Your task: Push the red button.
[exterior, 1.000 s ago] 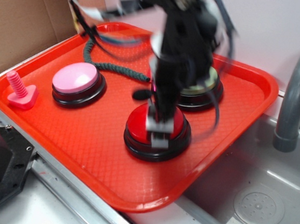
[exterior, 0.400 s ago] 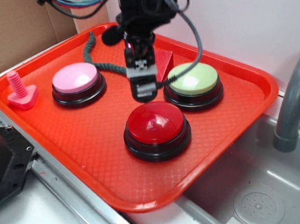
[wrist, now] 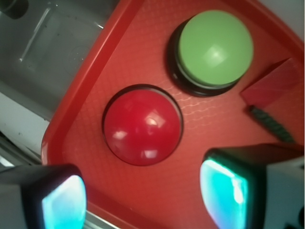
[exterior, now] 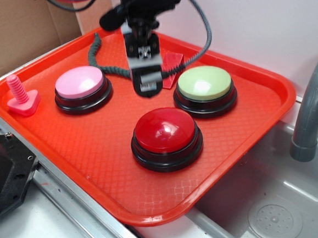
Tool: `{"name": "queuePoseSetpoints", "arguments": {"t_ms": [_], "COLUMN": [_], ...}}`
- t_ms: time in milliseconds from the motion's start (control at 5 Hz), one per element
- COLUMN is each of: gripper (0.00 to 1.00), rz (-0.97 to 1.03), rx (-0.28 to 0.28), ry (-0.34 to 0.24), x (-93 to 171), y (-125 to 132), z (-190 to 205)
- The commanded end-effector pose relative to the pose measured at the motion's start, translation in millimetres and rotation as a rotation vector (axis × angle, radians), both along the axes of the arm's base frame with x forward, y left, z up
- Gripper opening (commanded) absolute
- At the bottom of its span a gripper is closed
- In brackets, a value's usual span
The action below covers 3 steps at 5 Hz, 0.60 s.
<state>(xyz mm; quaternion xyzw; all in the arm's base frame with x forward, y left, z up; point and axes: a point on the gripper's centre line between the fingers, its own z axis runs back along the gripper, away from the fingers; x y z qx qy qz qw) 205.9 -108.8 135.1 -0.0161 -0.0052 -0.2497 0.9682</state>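
red button (exterior: pixel 165 131) sits mid-tray, front of the green one (exterior: pixel 205 83), glossy dome on a black base. a second ago i had the gripper (exterior: pixel 145 80) down on it, now it's lifted back toward the tray's (exterior: pixel 90 146) far side, so i'd call the press done. fingers (wrist: pixel 224 188) well apart, holding nothing; tray is waffle-textured plastic.

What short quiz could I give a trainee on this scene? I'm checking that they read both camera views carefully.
1. True or false: the gripper touches the red button.
2. Which button lies nearest the sink: A pink, B red, C green?
3. Fill in: the pink screw stands on the ____.

Key: 1 false, it hangs above the tray. 2 B. 3 tray.
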Motion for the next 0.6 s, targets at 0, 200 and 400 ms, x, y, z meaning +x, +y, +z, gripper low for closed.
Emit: {"name": "queuePoseSetpoints", "arguments": {"t_ms": [0,200,400], "gripper": [1.0,1.0,1.0], "rz": [0.014,0.012,0.012], "rx": [-0.016,-0.012,-0.015], "ry": [-0.032,-0.039,-0.038], "x": [6.0,8.4,10.2], "y": [0.5,1.7,2.1], "z": [25.5,32.2,34.3]}}
